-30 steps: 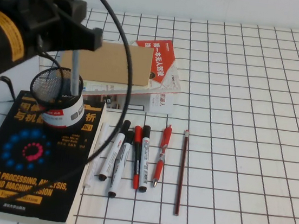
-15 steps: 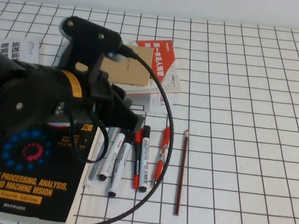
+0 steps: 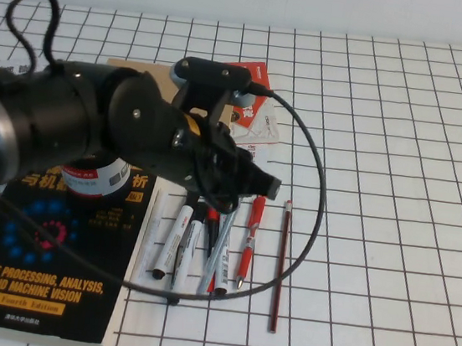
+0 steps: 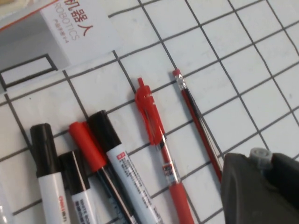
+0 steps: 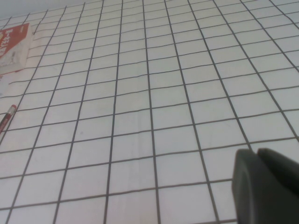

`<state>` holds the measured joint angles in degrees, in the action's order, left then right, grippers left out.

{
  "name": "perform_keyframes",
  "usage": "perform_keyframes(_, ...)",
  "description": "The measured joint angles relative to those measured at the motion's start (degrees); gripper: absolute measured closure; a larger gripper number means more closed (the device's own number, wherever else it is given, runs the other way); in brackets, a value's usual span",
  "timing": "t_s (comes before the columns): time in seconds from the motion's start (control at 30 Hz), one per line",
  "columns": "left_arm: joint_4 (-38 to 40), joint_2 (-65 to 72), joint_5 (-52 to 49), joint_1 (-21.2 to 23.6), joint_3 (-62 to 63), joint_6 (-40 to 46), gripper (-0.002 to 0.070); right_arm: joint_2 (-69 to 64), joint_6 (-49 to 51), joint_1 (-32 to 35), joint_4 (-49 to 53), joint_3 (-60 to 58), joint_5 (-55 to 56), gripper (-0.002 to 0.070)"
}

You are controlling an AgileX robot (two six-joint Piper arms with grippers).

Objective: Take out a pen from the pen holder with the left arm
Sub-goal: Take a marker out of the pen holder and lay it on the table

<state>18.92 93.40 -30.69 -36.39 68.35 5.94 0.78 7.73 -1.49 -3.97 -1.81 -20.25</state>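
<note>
The pen holder [image 3: 99, 180] stood on a book [image 3: 33, 275], its contents hidden under the arm. Right of the holder, the left gripper [image 3: 245, 193] was clamped on a grey pen [image 3: 214, 259]. The pen slanted over the markers [image 3: 167, 245], free end toward the robot. Far right of the holder, the right gripper [image 5: 266, 186] hung over the table [image 5: 140, 116]; its state could not be told.

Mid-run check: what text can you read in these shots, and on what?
"IMAGE PROCESSING, ANALYSIS, AND MACHINE VISION": dark book cover.
"Fourth Edition": same cover.
"ROBOTICS": white book, beside large Chinese characters, cut off.
Labels on the markers, red pen and pen holder: too small.
Left gripper, shut on the grey pen above the markers, and right gripper, over the grid table: no text.
</note>
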Motion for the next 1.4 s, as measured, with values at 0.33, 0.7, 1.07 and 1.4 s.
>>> perform_keyframes(0.33,0.01,14.69,0.11,1.2,7.98,-17.58,0.0621,0.0,0.0,0.0,0.0,0.0,0.0,0.0693)
perform_keyframes(0.7,-1.64,19.86,0.55,1.62,8.71,-21.62,0.0621,0.0,0.0,0.0,0.0,0.0,0.0,0.0693)
perform_keyframes(1.07,-4.02,20.22,2.11,1.62,8.71,-22.25,0.0512,0.0,0.0,0.0,0.0,0.0,0.0,0.0693)
perform_keyframes(1.4,-9.59,17.57,3.78,0.96,8.71,-22.51,0.0483,0.0,0.0,0.0,0.0,0.0,0.0,0.0693)
